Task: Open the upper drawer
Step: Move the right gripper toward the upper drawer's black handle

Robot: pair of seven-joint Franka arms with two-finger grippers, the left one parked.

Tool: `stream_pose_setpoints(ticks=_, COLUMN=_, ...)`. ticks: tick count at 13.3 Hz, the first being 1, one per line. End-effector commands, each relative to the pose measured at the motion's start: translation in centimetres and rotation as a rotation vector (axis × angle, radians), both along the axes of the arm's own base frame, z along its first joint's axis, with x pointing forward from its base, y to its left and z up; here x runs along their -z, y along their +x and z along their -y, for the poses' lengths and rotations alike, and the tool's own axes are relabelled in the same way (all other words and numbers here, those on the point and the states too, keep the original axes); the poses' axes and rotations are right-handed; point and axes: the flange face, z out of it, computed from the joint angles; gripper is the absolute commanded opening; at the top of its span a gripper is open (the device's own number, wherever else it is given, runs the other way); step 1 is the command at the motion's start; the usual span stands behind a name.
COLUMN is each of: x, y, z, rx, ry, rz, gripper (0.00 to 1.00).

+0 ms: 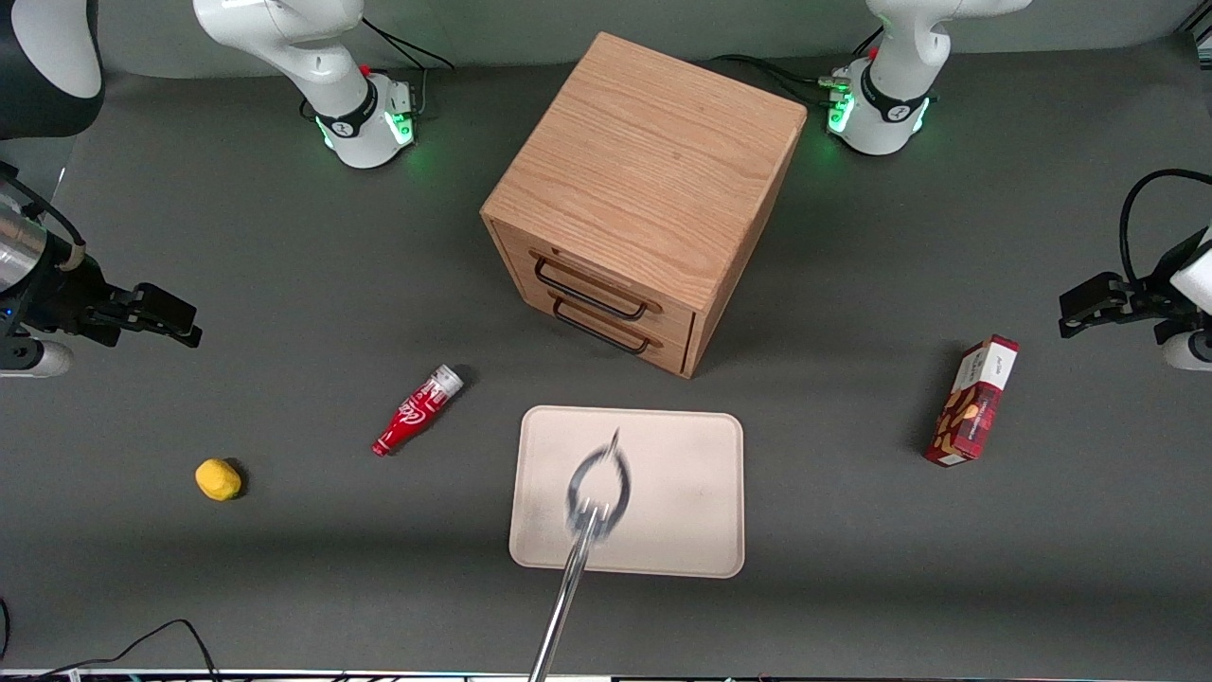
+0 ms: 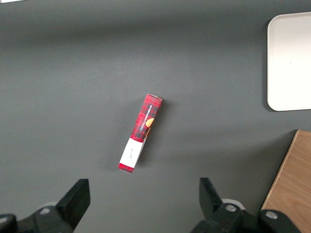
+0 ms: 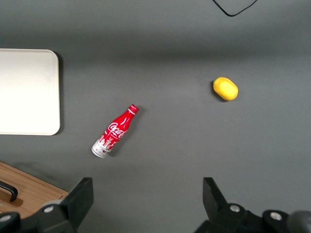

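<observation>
The gripper (image 1: pixel 175 320) hangs above the table (image 1: pixel 284 284) at the working arm's end, its fingers (image 3: pixel 77 196) spread apart with nothing between them. It is well apart from the cabinet (image 1: pixel 644 180), which stands toward the middle of the table with its front turned partly toward the front camera.

The upper drawer (image 1: pixel 597 284) sits shut in that cabinet — its front flush with the frame, its black handle (image 1: pixel 589 291) untouched. The lower drawer (image 1: pixel 611 327) lies just beneath it, also shut.

Below the gripper, in the wrist view, the bare table shows between the fingers. A red bottle (image 1: pixel 417 410) lies on its side nearer the front camera than the gripper, between it and the tray (image 1: pixel 682 445). A yellow ball (image 1: pixel 218 478) rests nearer the camera still, well apart from the bottle. The tray lies flat in front of the cabinet, and nothing rests on it.

A red box (image 1: pixel 973 401) stands far from the gripper — toward the parked arm's end of the table.
</observation>
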Motion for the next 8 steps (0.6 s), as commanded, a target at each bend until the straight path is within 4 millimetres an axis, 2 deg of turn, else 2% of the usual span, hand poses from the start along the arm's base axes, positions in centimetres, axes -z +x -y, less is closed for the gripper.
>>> stream_pose_setpoints(ticks=1, x=-0.5, y=0.1, z=-0.1, rx=0.02, ry=-0.023, rz=0.001, gripper=1.0)
stream_pose_setpoints(ticks=5, x=0.3, y=0.0, z=-1.8, rx=-0.024, ry=-0.028, rz=-0.035, gripper=1.0)
stream_pose_setpoints(ticks=8, x=0.0, y=-0.9, z=-5.0, rx=-0.182, ry=-0.016, rz=-0.064, gripper=1.0)
